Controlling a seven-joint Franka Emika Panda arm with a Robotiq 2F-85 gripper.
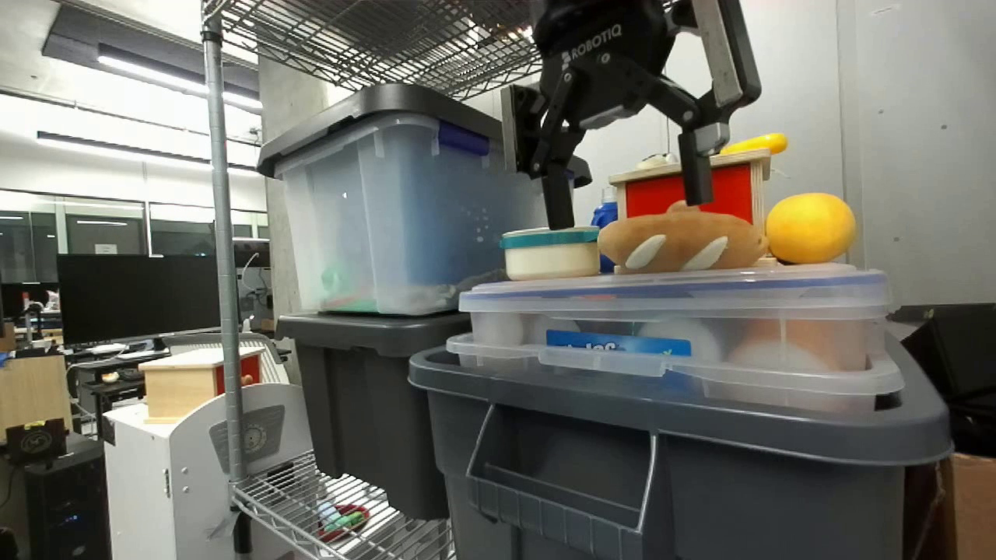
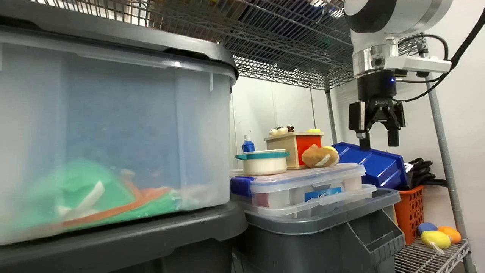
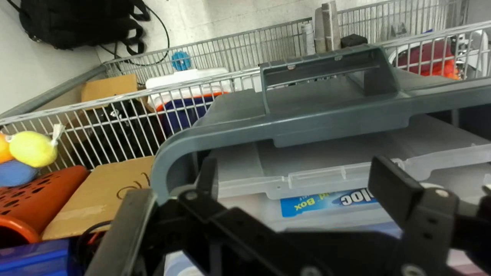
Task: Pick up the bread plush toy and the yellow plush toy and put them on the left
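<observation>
The bread plush toy (image 1: pixel 685 239), tan with pale stripes, lies on the lid of a clear container in both exterior views. Beside it on the same lid is the round yellow plush toy (image 1: pixel 811 228); in an exterior view the bread mostly covers this yellow plush toy (image 2: pixel 331 148). My gripper (image 2: pixel 379 141) hangs in the air, pointing down, out in front of the container with its fingertips about level with the toys. Its fingers are spread wide with nothing between them. The wrist view looks past the gripper (image 3: pixel 295 178) at the container's front edge; neither toy shows there.
A cream pot with teal rim (image 1: pixel 551 255) and a red-fronted wooden box (image 2: pixel 293 148) share the container lid (image 1: pixel 825 292). Under it stands a dark grey tote (image 1: pixel 747 482). Large stacked bins (image 2: pixel 125 125) rise alongside, a wire shelf (image 2: pixel 280 41) runs overhead, and a blue bin (image 2: pixel 371 167) leans nearby.
</observation>
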